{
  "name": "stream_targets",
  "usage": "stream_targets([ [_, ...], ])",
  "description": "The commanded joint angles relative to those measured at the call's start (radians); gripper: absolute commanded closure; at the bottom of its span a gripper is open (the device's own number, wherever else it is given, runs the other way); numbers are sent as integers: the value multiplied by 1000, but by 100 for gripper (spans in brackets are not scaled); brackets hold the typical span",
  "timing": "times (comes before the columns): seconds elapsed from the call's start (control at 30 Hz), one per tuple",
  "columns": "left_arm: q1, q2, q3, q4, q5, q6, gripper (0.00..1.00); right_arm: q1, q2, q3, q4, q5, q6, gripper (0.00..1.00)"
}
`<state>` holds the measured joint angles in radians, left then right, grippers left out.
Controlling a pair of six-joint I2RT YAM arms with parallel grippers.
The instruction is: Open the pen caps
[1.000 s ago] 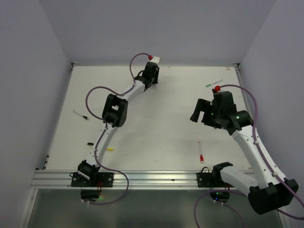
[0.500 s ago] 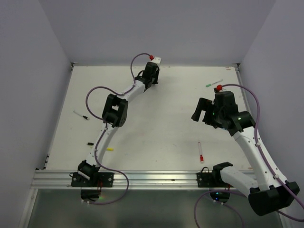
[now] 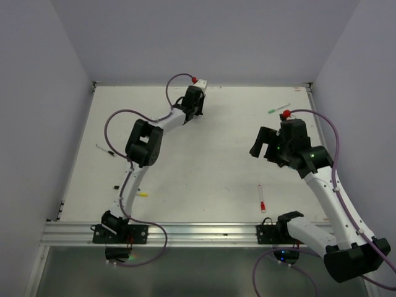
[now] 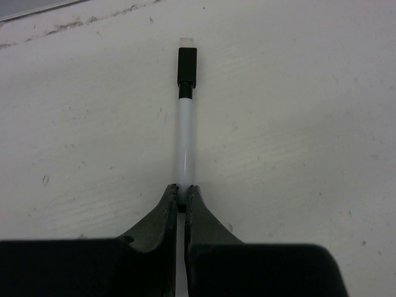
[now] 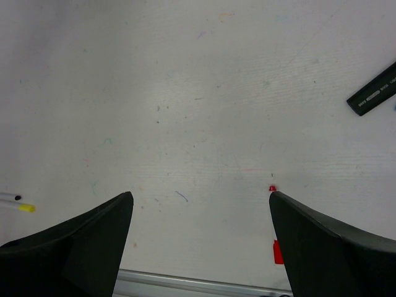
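In the left wrist view my left gripper (image 4: 181, 193) is shut on the near end of a thin white pen barrel (image 4: 184, 139) lying on the table. A black pen cap (image 4: 187, 65) sits on the barrel's far end. In the top view this gripper (image 3: 194, 101) is at the far back of the table and hides the pen. My right gripper (image 3: 260, 143) is open and empty above the right half of the table. In its wrist view (image 5: 201, 198) a red pen tip (image 5: 272, 188) and a red cap (image 5: 276, 252) show by the right finger.
A green-capped pen (image 3: 278, 108) lies far right. A red-capped pen (image 3: 262, 199) lies near the front. At the left are a pen with a black tip (image 3: 105, 150), a partly hidden black-capped pen (image 3: 116, 187) and a yellow cap (image 3: 143, 194). A black marker-like object (image 5: 374, 96) shows in the right wrist view.
My left arm's elbow has shifted a little to the left. The right arm has barely moved.
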<state>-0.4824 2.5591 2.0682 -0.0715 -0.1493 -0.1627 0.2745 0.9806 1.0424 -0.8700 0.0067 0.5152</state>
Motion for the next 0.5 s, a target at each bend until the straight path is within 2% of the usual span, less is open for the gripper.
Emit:
stream_targets([
  [0.0, -19, -192, -146, 105, -10, -6, 100, 0, 3, -22, 87, -26, 15, 4],
  [0.27, -58, -554, -526, 186, 86, -145, 100, 0, 110, -128, 334, -296, 101, 4],
  [0.3, -68, -589, -615, 196, 85, -185, 100, 0, 131, -134, 357, -315, 108, 5],
  [0.47, -97, -828, -848, 187, 80, -300, 100, 6, 184, -157, 514, -431, 149, 6],
])
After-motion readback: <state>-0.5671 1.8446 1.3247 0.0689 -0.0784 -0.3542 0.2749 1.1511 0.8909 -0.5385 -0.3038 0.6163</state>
